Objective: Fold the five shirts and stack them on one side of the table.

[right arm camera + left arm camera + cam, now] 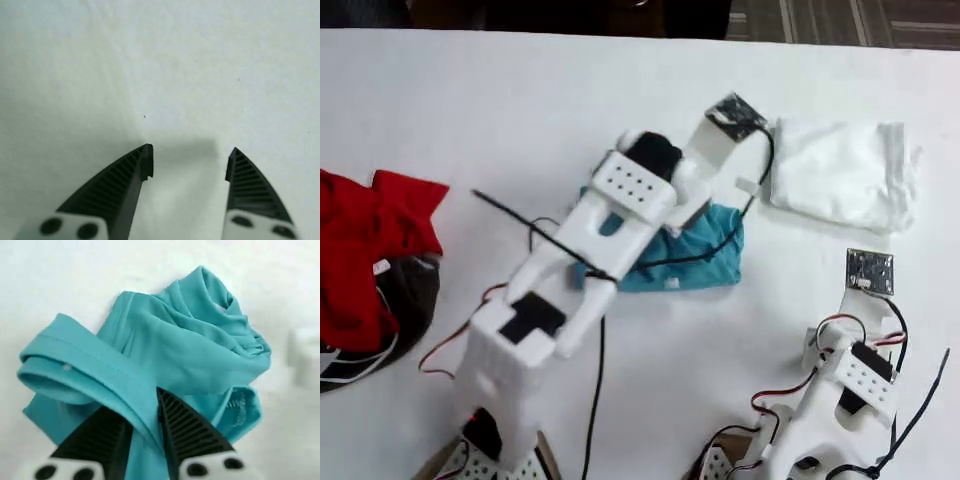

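Pinching a fold of the crumpled teal fabric shirt [190, 355] at the centre of the white desk [520, 100], the left pincer [136, 402] is clamped on it. At five o'clock the right pincer [190, 148] hangs, its jaws apart; a folded white shirt [840, 175] lies at two o'clock.

We are extending our left arm [570, 270] diagonally forward, left gripper [140, 405] clamping a fold of the teal shirt [200, 355], and holding our right arm [840, 385] folded near its base, right gripper [190, 148] spread apart, pointing downward.
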